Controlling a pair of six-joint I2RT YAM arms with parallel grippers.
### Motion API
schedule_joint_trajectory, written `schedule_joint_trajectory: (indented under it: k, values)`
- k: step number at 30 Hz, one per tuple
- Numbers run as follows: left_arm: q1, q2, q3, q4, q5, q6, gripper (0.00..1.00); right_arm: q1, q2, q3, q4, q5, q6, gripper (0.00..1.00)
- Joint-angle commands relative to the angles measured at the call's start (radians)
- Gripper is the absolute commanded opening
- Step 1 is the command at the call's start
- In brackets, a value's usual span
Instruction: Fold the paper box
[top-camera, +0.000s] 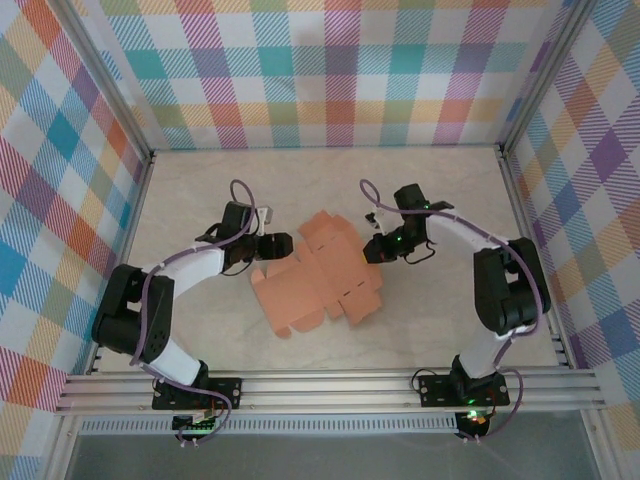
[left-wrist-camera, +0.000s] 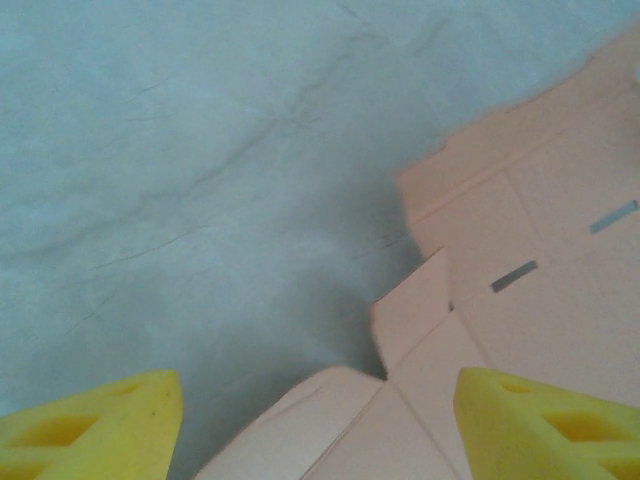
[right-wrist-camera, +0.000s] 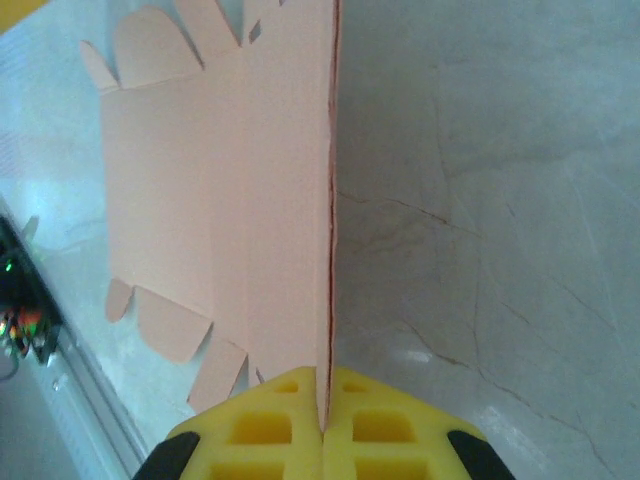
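The paper box (top-camera: 315, 272) is a salmon-orange die-cut sheet with rounded flaps, lying mostly flat at mid-table. My left gripper (top-camera: 280, 245) hovers at its left edge. In the left wrist view that gripper (left-wrist-camera: 315, 405) is open, its yellow fingers (left-wrist-camera: 100, 430) wide apart, with a raised flap of the paper box (left-wrist-camera: 520, 260) below and between them, untouched. My right gripper (top-camera: 375, 248) is at the sheet's right edge. In the right wrist view this gripper (right-wrist-camera: 325, 405) is shut on the edge of the paper box (right-wrist-camera: 220, 200), which runs edge-on straight away from the pads.
The beige marbled table (top-camera: 450, 190) is enclosed by plaid walls (top-camera: 330, 70) on three sides. An aluminium rail (top-camera: 330, 390) runs along the near edge by the arm bases. Bare tabletop surrounds the sheet.
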Motion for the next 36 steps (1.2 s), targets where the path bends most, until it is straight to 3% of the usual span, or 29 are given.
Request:
schedule_joint_trajectory:
  k: [1, 5, 15, 19, 26, 29, 31, 36]
  values:
    - [-0.003, 0.011, -0.034, 0.110, 0.065, 0.116, 0.69, -0.003, 0.053, 0.054, -0.151, -0.135, -0.166, 0.00]
    - [-0.002, 0.075, 0.007, 0.090, 0.110, 0.189, 0.63, -0.017, 0.117, 0.102, -0.196, -0.174, -0.204, 0.00]
    - [-0.003, 0.132, 0.023, 0.097, 0.159, 0.135, 0.47, -0.062, 0.161, 0.124, -0.188, -0.208, -0.196, 0.00]
    - [-0.006, 0.143, 0.015, 0.143, 0.218, 0.090, 0.30, -0.064, 0.175, 0.127, -0.169, -0.209, -0.177, 0.00]
    - [-0.008, 0.200, 0.022, 0.246, 0.314, 0.017, 0.32, -0.063, 0.181, 0.132, -0.162, -0.208, -0.168, 0.00]
    - [-0.006, 0.198, 0.020, 0.215, 0.247, 0.032, 0.37, -0.063, 0.180, 0.128, -0.161, -0.205, -0.167, 0.00]
    - [-0.003, 0.180, 0.000, 0.221, 0.180, 0.032, 0.50, -0.063, 0.177, 0.123, -0.157, -0.205, -0.166, 0.00]
    - [0.005, 0.213, 0.015, 0.195, 0.180, 0.036, 0.53, -0.066, 0.180, 0.126, -0.156, -0.205, -0.163, 0.00]
